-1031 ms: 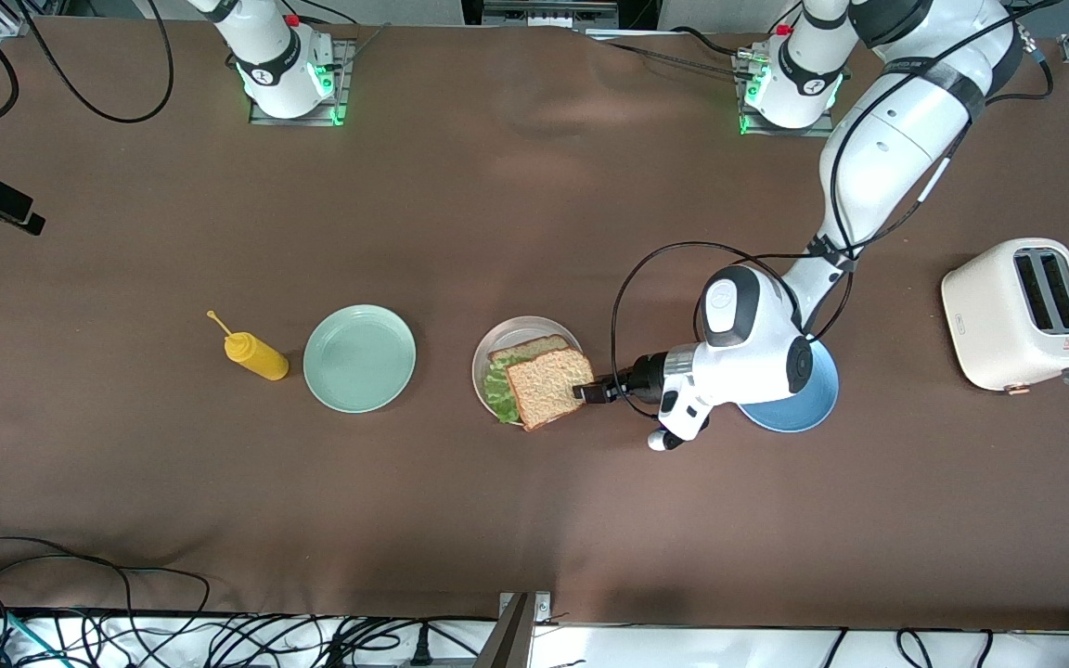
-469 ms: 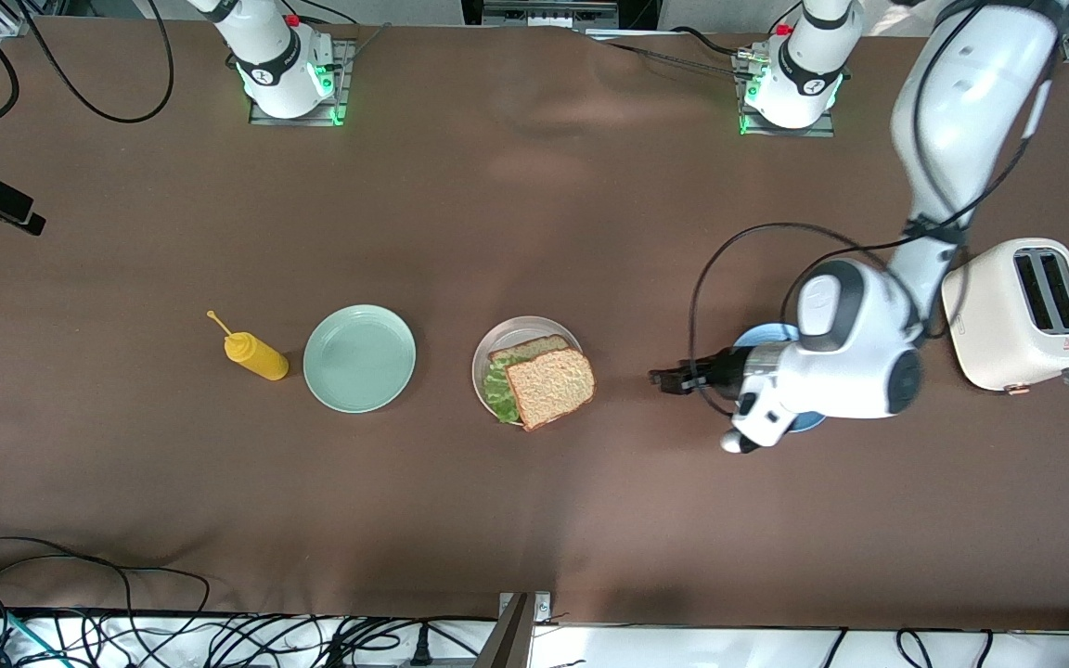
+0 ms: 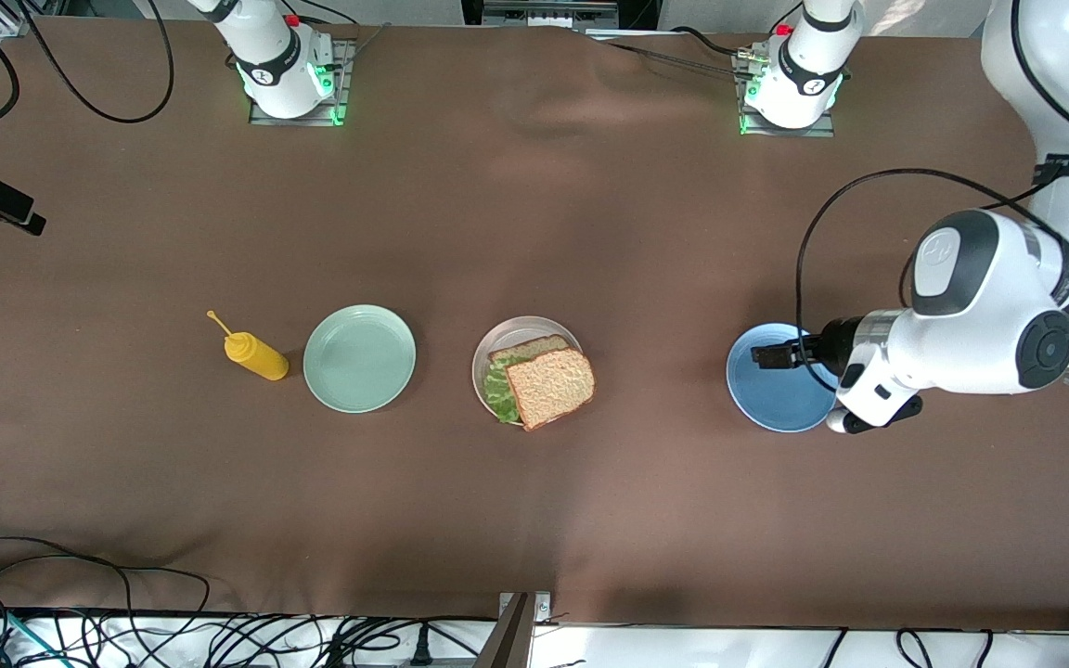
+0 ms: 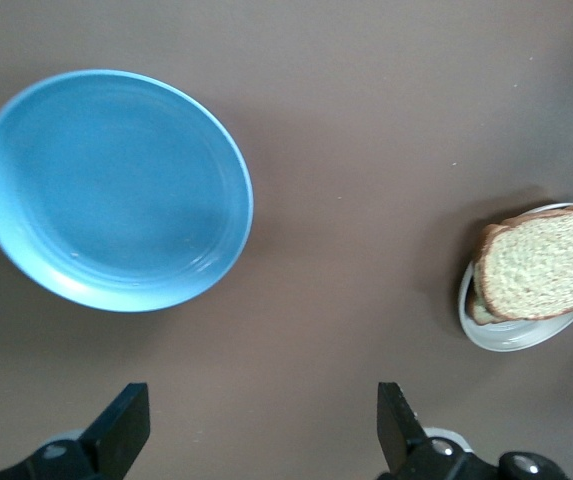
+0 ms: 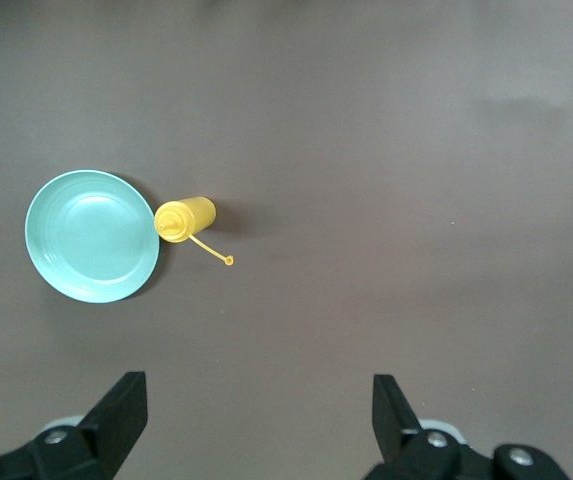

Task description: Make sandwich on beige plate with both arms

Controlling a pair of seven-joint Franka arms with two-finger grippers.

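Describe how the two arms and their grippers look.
Both arms are glossy white with black joint bands and loose black cables; each base glows green, with a red button on top. The left gripper is black on a silver wrist collar. The right gripper shows black angular fingers with silver screws.

White jointed arms (image 3: 980, 315), black joints, looping black cables
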